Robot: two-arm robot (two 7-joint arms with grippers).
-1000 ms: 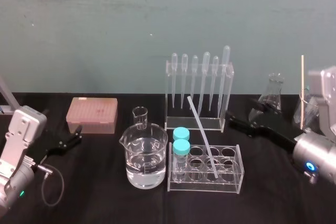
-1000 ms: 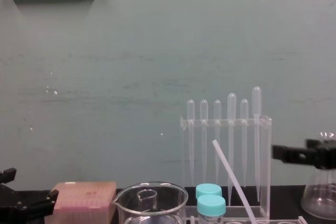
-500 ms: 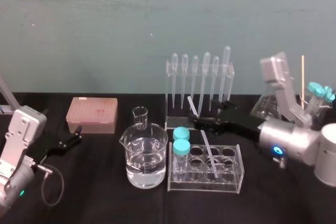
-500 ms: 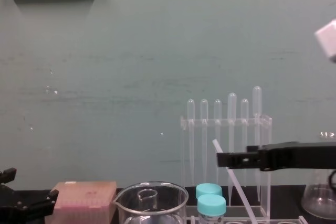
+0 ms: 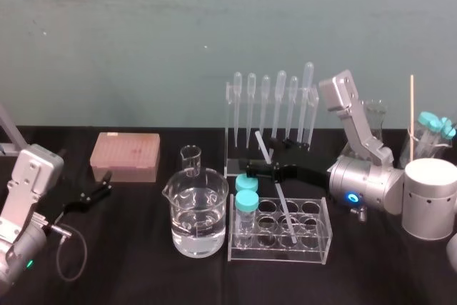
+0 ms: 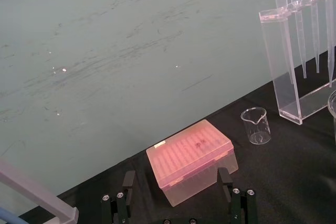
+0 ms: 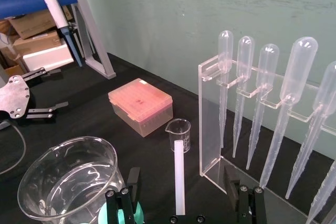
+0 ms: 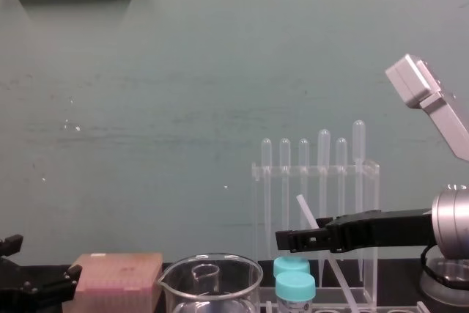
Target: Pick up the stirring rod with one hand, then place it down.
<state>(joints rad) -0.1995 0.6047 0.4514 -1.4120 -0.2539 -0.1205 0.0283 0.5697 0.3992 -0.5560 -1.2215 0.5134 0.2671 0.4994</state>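
The stirring rod (image 5: 281,205) is a thin translucent-white stick leaning in the clear test-tube rack (image 5: 318,241), its upper end tilted back and left. My right gripper (image 5: 258,170) reaches in from the right at the rod's upper part. In the right wrist view the rod (image 7: 179,177) stands between the black fingers (image 7: 129,190), which are wide apart and touch nothing. In the chest view the right gripper (image 8: 286,240) crosses in front of the rod (image 8: 306,212). My left gripper (image 5: 93,194) rests open at the left, facing the pink box; it appears again as the left gripper (image 6: 178,203).
A water-filled beaker (image 5: 198,212) and two blue-capped tubes (image 5: 246,194) sit just left of the rod. A pipette stand (image 5: 271,116) rises right behind it. A small beaker (image 5: 191,158) and pink tip box (image 5: 125,155) stand around.
My right arm has swung in from the far right toward the left, and its open fingers now straddle the rod's upper part. The left arm and the rod have stayed put.
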